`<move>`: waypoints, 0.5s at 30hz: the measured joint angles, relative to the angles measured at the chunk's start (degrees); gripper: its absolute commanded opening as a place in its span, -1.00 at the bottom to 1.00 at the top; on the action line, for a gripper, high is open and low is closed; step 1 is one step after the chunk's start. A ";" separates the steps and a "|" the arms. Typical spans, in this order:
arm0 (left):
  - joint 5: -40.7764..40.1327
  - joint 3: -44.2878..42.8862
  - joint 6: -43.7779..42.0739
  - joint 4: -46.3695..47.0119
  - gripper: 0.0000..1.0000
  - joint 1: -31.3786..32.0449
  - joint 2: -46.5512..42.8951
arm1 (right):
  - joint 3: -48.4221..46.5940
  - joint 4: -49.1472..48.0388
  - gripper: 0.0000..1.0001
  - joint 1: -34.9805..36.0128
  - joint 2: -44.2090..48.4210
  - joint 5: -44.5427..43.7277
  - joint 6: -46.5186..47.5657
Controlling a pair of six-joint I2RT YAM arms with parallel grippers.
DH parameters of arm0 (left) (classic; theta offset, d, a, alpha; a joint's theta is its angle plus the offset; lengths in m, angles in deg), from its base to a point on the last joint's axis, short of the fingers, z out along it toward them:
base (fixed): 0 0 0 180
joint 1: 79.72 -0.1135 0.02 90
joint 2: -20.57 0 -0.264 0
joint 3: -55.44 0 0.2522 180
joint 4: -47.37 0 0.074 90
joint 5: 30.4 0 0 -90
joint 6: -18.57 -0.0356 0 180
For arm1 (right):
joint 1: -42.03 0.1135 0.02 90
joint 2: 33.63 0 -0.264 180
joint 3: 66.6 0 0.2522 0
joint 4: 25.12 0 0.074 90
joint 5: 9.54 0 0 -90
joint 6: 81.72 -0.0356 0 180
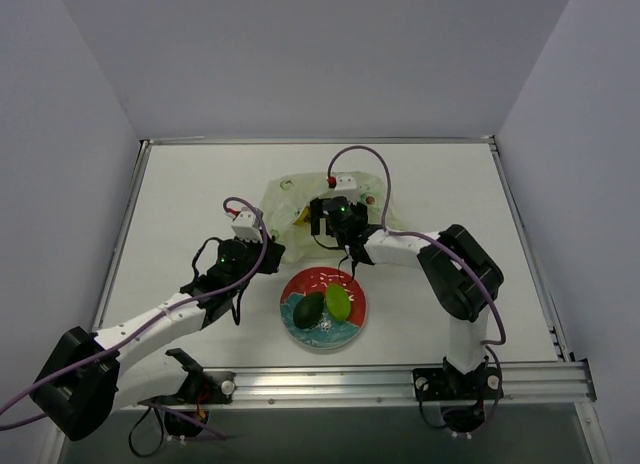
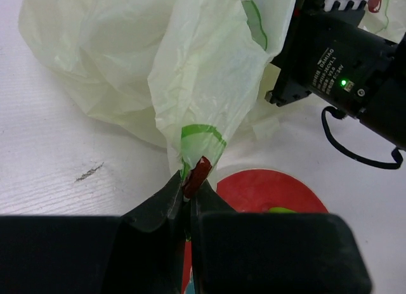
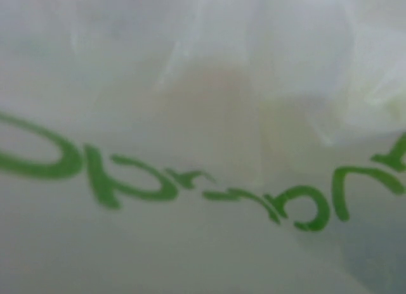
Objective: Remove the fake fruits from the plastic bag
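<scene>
The pale yellow-green plastic bag (image 1: pixel 295 206) lies crumpled at mid-table. My left gripper (image 2: pixel 192 180) is shut on a pinched fold of its near edge, where a red-and-green print shows; from above it sits at the bag's lower left corner (image 1: pixel 272 246). My right gripper (image 1: pixel 322 219) is pushed into the bag from the right. Its fingers are hidden, and its wrist view shows only blurred plastic (image 3: pixel 203 230) with green lettering. A yellow patch (image 1: pixel 299 217) shows at the bag's mouth. A dark green fruit (image 1: pixel 308 309) and a light green fruit (image 1: pixel 338 302) lie on the plate.
The red-and-teal floral plate (image 1: pixel 322 281) sits just in front of the bag, between the two arms. In the left wrist view the right arm's black wrist (image 2: pixel 342 59) and its looping cable (image 2: pixel 355 158) sit at the upper right, clear of the plate's red rim (image 2: pixel 266 186).
</scene>
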 measured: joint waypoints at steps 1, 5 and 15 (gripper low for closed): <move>0.00 0.00 0.09 -0.02 -0.95 0.00 -0.20 | -0.44 -0.98 0.98 -0.46 -0.57 0.70 0.44; 0.17 0.00 0.55 -0.07 -0.95 0.00 -1.01 | -4.26 -3.21 1.00 -2.29 -3.10 3.78 2.62; 0.55 0.00 0.63 -0.42 -0.95 0.00 -1.18 | -12.13 -6.25 1.00 -6.93 -12.46 14.25 5.86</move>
